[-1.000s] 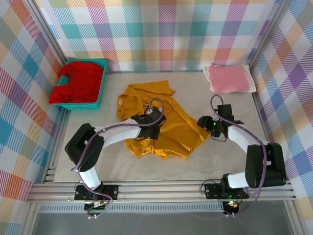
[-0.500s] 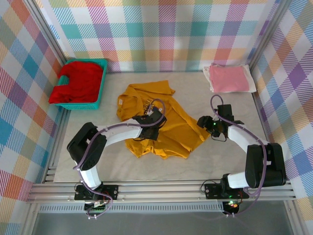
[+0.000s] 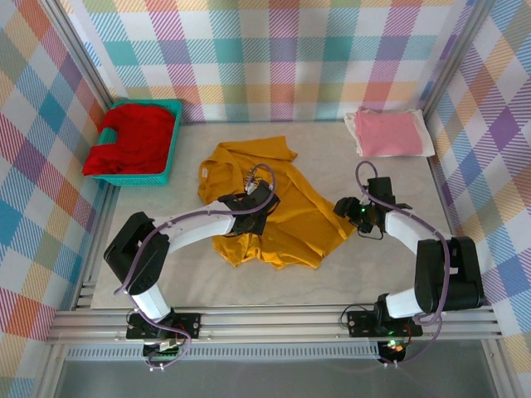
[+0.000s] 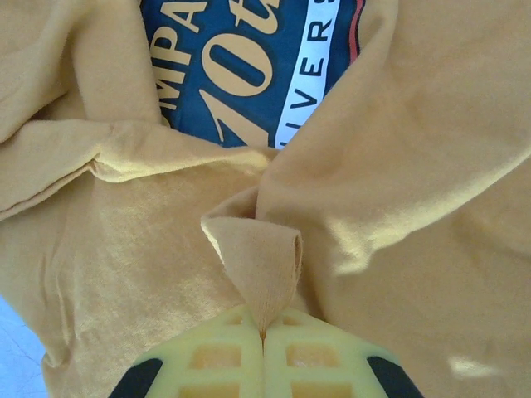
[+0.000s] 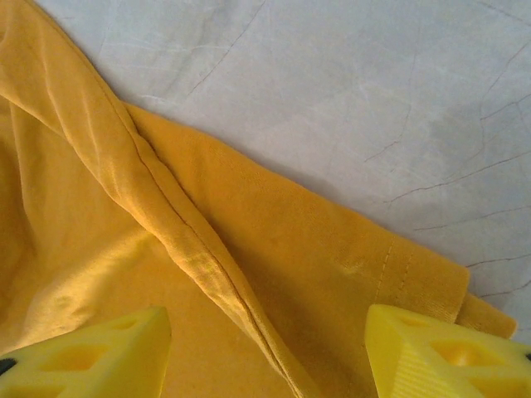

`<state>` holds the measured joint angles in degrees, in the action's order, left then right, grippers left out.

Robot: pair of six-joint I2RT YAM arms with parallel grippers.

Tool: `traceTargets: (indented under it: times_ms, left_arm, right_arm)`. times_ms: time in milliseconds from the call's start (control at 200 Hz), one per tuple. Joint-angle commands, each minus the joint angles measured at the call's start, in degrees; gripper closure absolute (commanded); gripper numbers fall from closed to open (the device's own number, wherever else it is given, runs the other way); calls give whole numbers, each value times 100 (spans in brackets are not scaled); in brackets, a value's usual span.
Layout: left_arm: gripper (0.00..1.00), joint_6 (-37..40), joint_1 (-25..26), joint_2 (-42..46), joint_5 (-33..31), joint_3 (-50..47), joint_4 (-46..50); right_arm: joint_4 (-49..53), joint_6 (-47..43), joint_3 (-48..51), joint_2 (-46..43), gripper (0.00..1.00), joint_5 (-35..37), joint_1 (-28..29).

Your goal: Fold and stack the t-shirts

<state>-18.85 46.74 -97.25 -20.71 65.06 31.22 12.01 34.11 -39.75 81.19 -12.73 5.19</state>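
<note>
Two grippers work the same garment. The left gripper (image 4: 263, 333) has its jaws pressed together on a small raised tuck of mustard cloth just below the dark blue chest print (image 4: 249, 66), a hold that suits lifting or dragging the shirt's middle to flatten it. The right gripper (image 5: 265, 348) hangs with jaws spread wide over a stitched hem (image 5: 394, 269) at the shirt's right edge, gripping nothing, seemingly placed to take that edge. The mustard-yellow t-shirt (image 3: 282, 224) lies crumpled at the centre of the table (image 3: 382, 265), not yet folded. The pink t-shirt (image 3: 388, 133) sits folded in the far right corner, likely the stack's base. The red t-shirt (image 3: 133, 137) waits heaped in the teal basket (image 3: 173, 153), far left.
</note>
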Motion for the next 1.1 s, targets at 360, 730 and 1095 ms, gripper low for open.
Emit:
traceTargets:
  times_ms: [360,730,1095]
  left_arm:
    - [100,-1339,-768,2849,-1304,-1030,1422]
    - [100,-2522,-2639,6115,-1368,-2554,2475]
    - [100,-3382,-3277,6113,-766,-3375,1387]
  right_arm:
    - [301,-176,-94,76,36,210,-37]
    - [148,-286,-731,1326,44,96,-33]
    - [143,-444,-1277,1779,100,769,-65]
